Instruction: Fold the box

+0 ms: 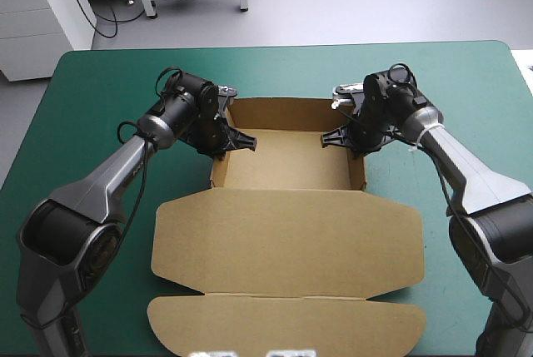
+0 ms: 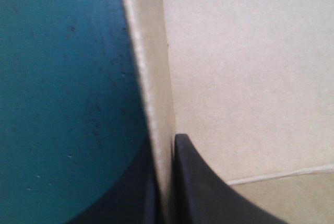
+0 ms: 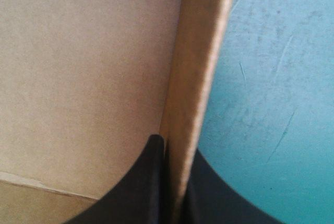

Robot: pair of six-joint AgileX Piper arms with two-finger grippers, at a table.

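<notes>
The box [image 1: 287,232], an open tray with lid flat, has side walls clamped by left gripper [image 1: 220,154] and right gripper [image 1: 359,152] jaws.

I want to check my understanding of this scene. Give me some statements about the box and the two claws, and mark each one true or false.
1. The left claw is shut on the left wall of the brown box. True.
2. The lid stands upright. False: it lies flat on the teal-green cover.
3. The right claw hangs open above the tray. False: it is shut on the right wall.
4. The tray's walls are raised. True.
</notes>
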